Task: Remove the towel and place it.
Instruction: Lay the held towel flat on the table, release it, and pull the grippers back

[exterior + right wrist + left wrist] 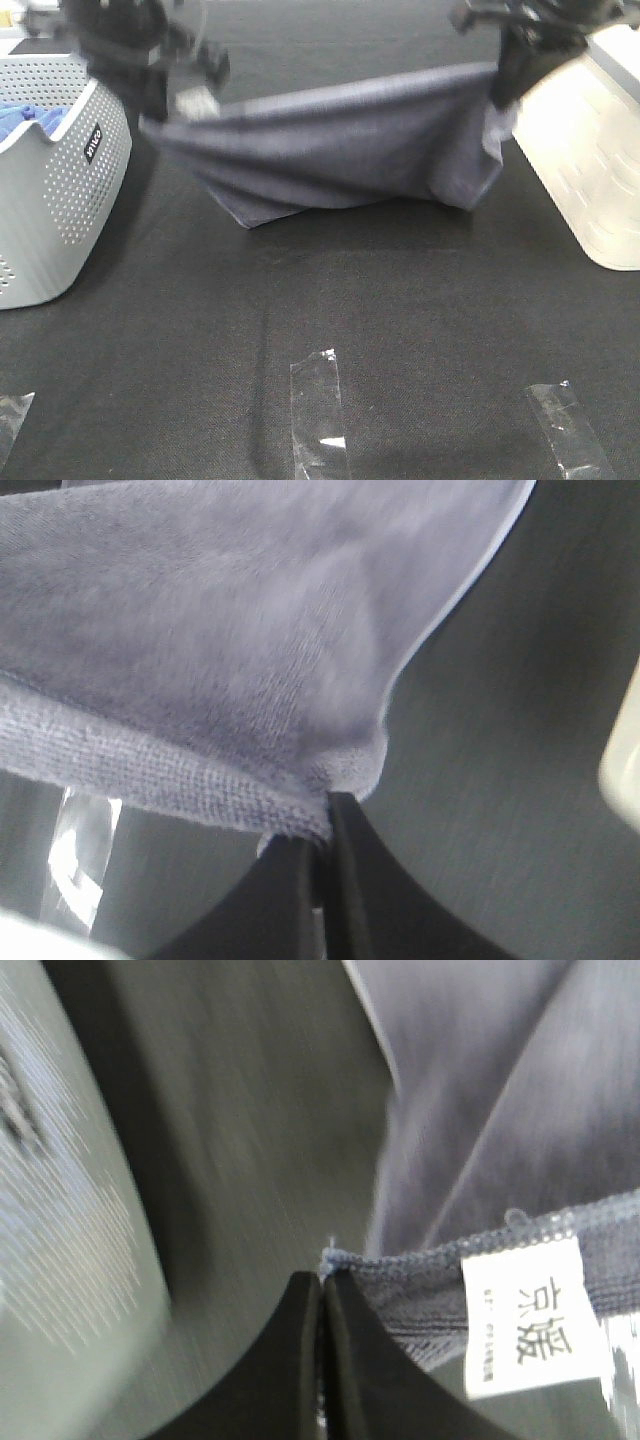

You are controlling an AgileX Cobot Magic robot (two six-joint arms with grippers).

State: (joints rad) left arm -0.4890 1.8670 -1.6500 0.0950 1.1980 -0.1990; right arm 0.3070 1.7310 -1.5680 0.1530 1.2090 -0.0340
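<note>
While the grey basket (pixel 60 200) with a blue cloth (pixel 25 118) sits far left, the left gripper (pixel 322 1290) just right of it has jaws pressed together, pinching a hem corner of the towel (pixel 340 150), with a white label (pixel 535 1315) beside the grip. The towel hangs spread between both arms over the black table (pixel 400 320), sagging low; table contact is unclear. The right gripper (pixel 325 825) pinches the opposite corner, beside the white bin (pixel 600 150).
</note>
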